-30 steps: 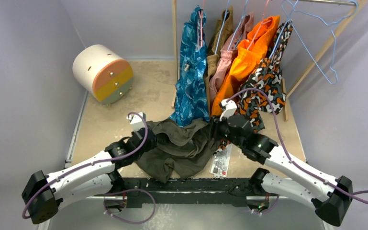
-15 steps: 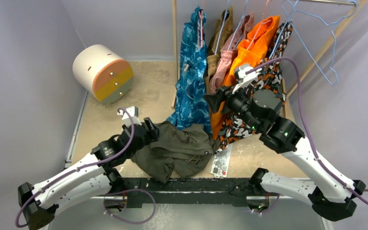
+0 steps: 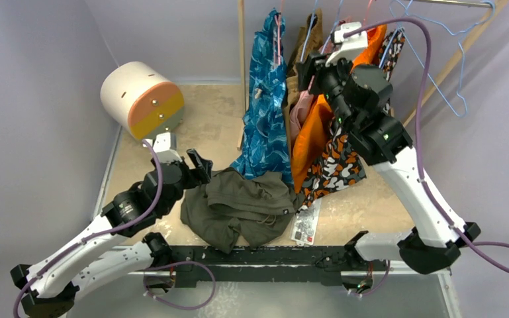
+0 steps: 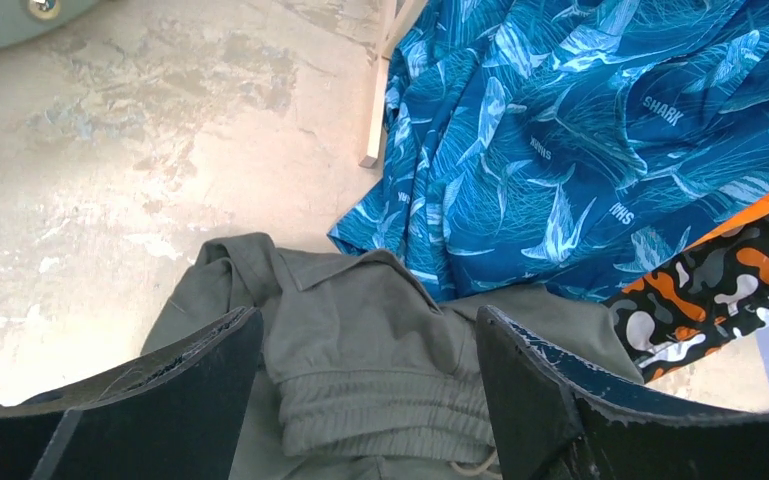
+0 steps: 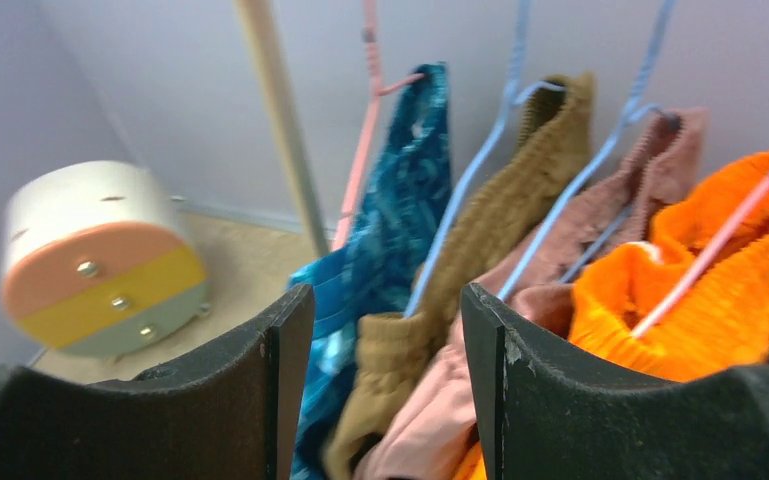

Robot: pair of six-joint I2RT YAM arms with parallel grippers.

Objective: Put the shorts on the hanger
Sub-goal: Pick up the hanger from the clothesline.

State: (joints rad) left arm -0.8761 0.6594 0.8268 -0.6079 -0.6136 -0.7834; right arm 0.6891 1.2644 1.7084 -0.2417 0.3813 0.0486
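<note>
The olive-green shorts point(image 3: 238, 205) lie crumpled on the table near the front edge, their ribbed waistband and drawstring showing in the left wrist view point(image 4: 360, 350). My left gripper point(image 3: 195, 165) hovers at their left edge, open point(image 4: 368, 320), its fingers apart from the cloth. My right gripper point(image 3: 308, 66) is raised among the hanging clothes, open and holding nothing point(image 5: 385, 300). The empty light-blue hanger point(image 3: 461, 73) hangs from the rail at the far right, to the right of that gripper.
Blue shark-print shorts point(image 3: 265, 99), tan-brown shorts point(image 5: 500, 220), pink, orange point(image 5: 700, 270) and camouflage shorts hang on the rack. A wooden post point(image 3: 241, 66) stands to the left of them. A drum-shaped drawer box point(image 3: 142, 99) sits back left. A white card point(image 3: 304, 222) lies beside the shorts.
Both grippers opened and let go of the shorts, which now rest on the table. The left gripper moved up; the right arm rose up to the hanging clothes.
</note>
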